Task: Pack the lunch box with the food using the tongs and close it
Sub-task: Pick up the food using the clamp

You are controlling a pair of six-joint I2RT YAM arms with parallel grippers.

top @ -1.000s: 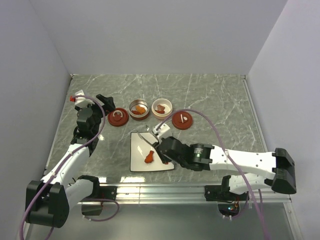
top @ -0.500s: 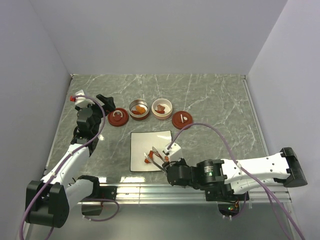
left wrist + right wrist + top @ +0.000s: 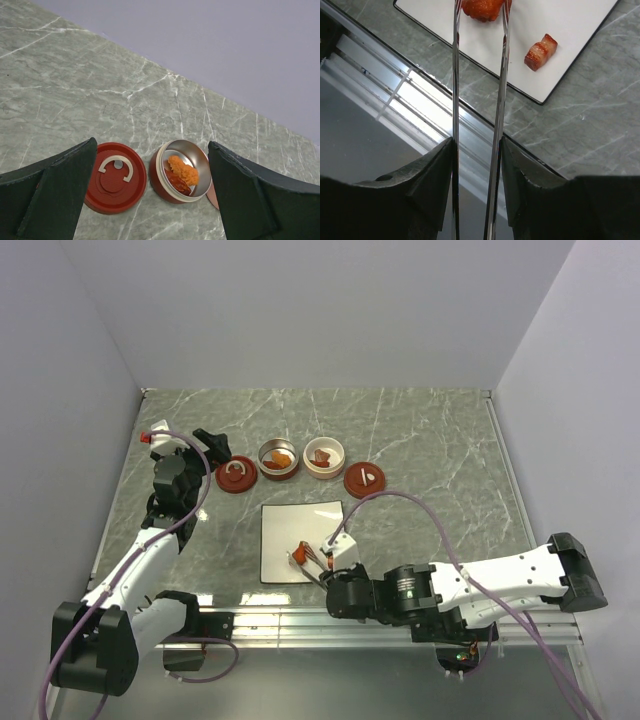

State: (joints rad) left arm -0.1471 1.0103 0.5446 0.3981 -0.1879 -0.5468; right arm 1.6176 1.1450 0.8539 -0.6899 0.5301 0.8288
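My right gripper (image 3: 333, 578) (image 3: 477, 145) is shut on the thin silver tongs (image 3: 312, 562) (image 3: 456, 75), low over the table's near edge. The tong tips straddle an orange-red food piece (image 3: 298, 556) (image 3: 482, 9) on the white plate (image 3: 300, 520) (image 3: 570, 20). A second reddish chunk (image 3: 541, 51) lies on the plate beside it. The lunch box is two round tins: one (image 3: 277, 458) (image 3: 182, 170) holds orange and red food, the other (image 3: 323, 455) holds dark red pieces. My left gripper (image 3: 210, 445) (image 3: 152, 145) is held level and open just left of the left lid.
Two round red lids with white handles lie flat, one (image 3: 234, 477) (image 3: 114, 176) left of the tins and one (image 3: 364, 481) to their right. A metal rail (image 3: 330, 620) runs along the near edge under the right arm. Grey walls enclose the table.
The right arm has pulled back from over the plate to the near edge, and the tongs now point up at the plate with their tips round the orange-red piece. The left arm has not moved.
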